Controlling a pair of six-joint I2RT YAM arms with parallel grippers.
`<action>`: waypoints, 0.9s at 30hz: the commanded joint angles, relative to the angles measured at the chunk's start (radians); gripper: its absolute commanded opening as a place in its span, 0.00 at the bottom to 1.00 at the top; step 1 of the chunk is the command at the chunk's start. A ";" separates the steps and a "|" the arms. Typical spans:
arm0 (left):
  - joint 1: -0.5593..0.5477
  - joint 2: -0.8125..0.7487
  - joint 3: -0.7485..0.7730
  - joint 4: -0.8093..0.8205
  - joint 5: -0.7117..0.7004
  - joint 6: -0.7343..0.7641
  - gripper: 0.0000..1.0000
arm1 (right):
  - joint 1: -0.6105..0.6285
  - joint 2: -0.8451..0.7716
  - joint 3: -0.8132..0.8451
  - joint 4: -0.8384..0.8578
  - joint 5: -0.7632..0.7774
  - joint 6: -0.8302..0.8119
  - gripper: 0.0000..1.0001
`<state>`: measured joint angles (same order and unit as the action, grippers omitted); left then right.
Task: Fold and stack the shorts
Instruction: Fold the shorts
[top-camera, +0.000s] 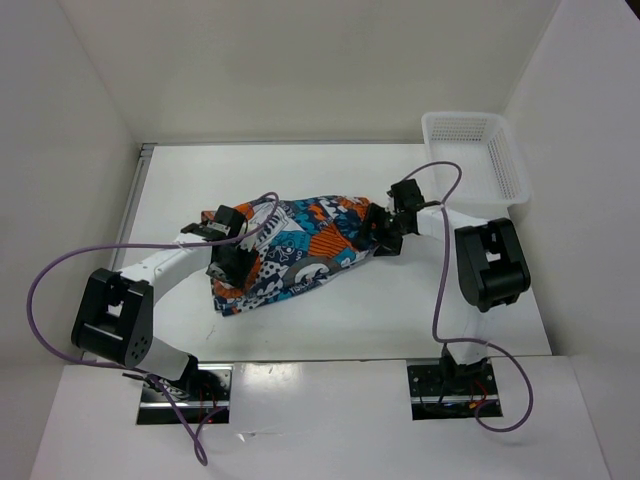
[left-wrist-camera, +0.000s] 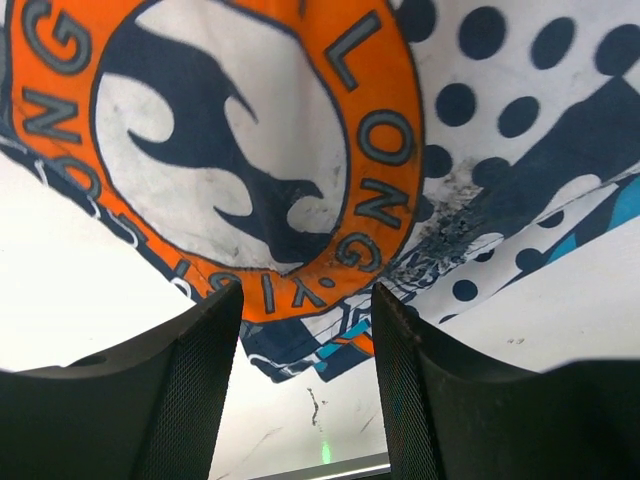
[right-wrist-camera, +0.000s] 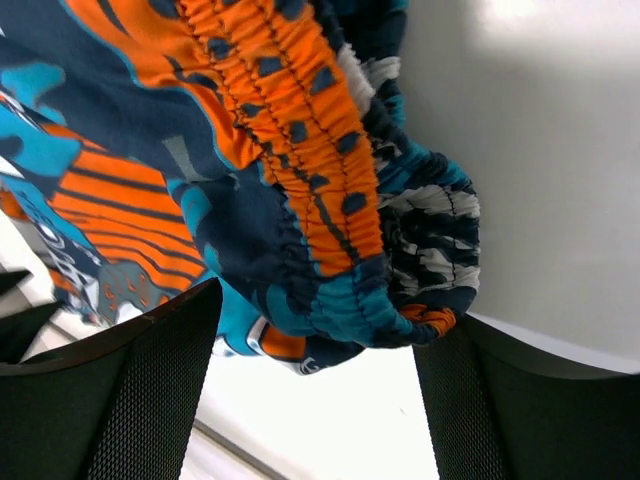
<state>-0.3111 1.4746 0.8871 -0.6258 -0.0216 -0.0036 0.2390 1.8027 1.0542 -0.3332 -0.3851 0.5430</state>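
Observation:
The shorts (top-camera: 300, 250), in a busy orange, teal, navy and white print, lie bunched in the middle of the table. My left gripper (top-camera: 226, 247) sits at their left end. In the left wrist view it (left-wrist-camera: 307, 300) stands open. The hem of the shorts (left-wrist-camera: 300, 345) reaches down between the fingertips, and bare table shows below it. My right gripper (top-camera: 384, 228) is at the right end of the shorts. In its own view it (right-wrist-camera: 325, 320) is open, and the gathered elastic waistband (right-wrist-camera: 330, 200) hangs loose between the fingers (right-wrist-camera: 150, 390).
A white mesh basket (top-camera: 478, 150) stands at the back right corner of the table. White walls enclose the table on the left, back and right. Purple cables loop from both arms.

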 joint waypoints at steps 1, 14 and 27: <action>0.001 -0.004 0.027 -0.011 0.006 0.004 0.62 | 0.032 0.104 0.061 0.046 0.061 0.023 0.80; 0.001 0.026 0.027 -0.002 -0.012 0.004 0.62 | 0.086 0.244 0.202 0.019 0.215 0.006 0.09; 0.001 0.007 0.038 0.077 -0.132 0.004 0.62 | 0.074 0.097 0.377 0.062 0.419 -0.255 0.00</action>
<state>-0.3111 1.4906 0.8886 -0.5941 -0.0898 -0.0036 0.3176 1.9923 1.3579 -0.2893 -0.0719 0.3805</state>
